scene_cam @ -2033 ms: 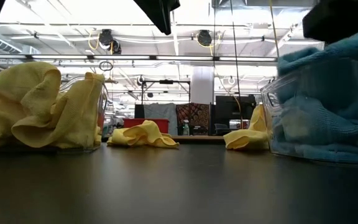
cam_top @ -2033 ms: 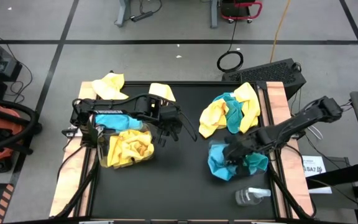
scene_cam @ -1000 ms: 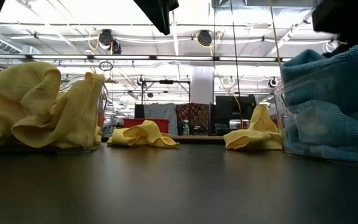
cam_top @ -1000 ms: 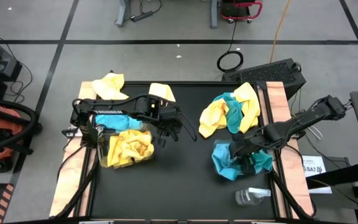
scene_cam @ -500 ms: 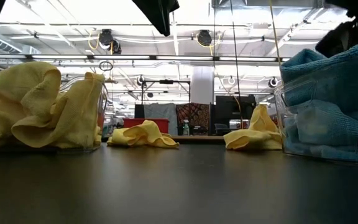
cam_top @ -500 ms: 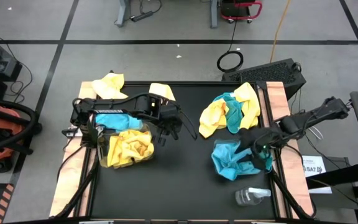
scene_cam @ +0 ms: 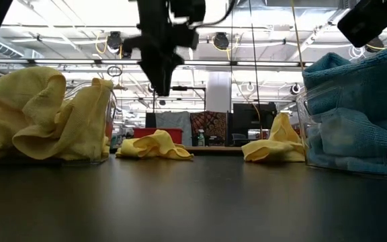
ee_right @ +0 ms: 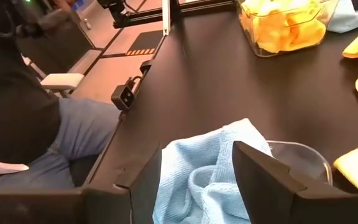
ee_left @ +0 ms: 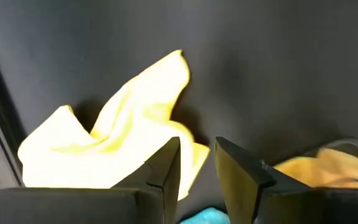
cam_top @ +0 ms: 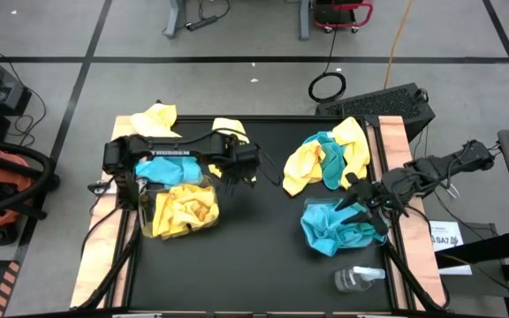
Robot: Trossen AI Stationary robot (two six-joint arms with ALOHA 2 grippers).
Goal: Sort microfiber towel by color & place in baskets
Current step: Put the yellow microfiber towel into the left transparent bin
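Left arm: stretched level across the upper left of the high view, wrist turned down over the black tabletop [cam_top: 254, 256].
Left gripper [cam_top: 244, 173]: fingers a narrow gap apart, nothing between them, hovering just below a loose yellow towel [cam_top: 229, 129] at the tabletop's upper edge; in the left wrist view that towel [ee_left: 110, 140] lies just past the fingertips [ee_left: 166, 163].
Right arm: reaching in from the right edge of the high view, angled down toward centre right.
Right gripper [cam_top: 358, 200]: fingers about half open and empty, poised at the upper right rim of the blue basket [cam_top: 341, 228].
Blue basket: centre right, stuffed with turquoise towels; the right wrist view shows one [ee_right: 213, 174] between and beyond the fingers.
Yellow basket [cam_top: 178, 210]: centre left, full of yellow towels, a turquoise towel [cam_top: 160, 169] just above it.
Mixed pile [cam_top: 329, 155]: yellow and turquoise towels, upper centre right, just above the right gripper.
Another yellow towel [cam_top: 153, 120]: upper left corner.
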